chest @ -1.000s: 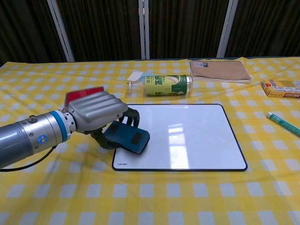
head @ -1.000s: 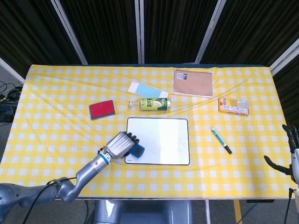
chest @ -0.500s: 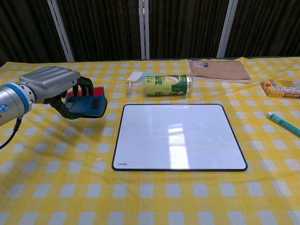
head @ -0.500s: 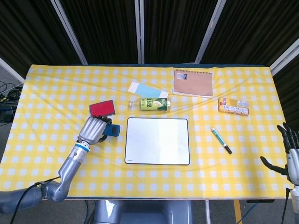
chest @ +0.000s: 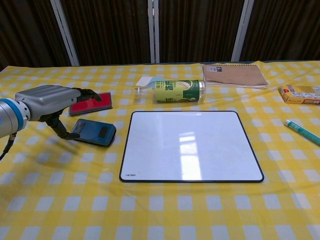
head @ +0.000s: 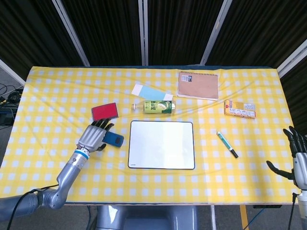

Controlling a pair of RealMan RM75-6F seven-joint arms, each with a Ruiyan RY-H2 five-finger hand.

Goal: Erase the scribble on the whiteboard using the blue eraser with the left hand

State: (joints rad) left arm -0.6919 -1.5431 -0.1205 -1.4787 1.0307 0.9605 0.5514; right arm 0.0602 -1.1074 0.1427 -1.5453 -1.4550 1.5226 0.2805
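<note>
On the bench (head: 48,96), the whiteboard (head: 162,144) looks clean, so we judge the step is setting the blue eraser (chest: 94,132) down. It lies flat just left of the board. Our left hand (chest: 47,102) has fingers spread, thumb seemingly still touching it; we lift straight off. Right hand (head: 298,158) stays apart, empty.

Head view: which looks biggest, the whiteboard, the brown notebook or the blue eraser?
1. Whiteboard, clearly the biggest.
2. Brown notebook, though it lies farther from the camera.
3. Blue eraser, smallest, beside the left robot hand.
</note>
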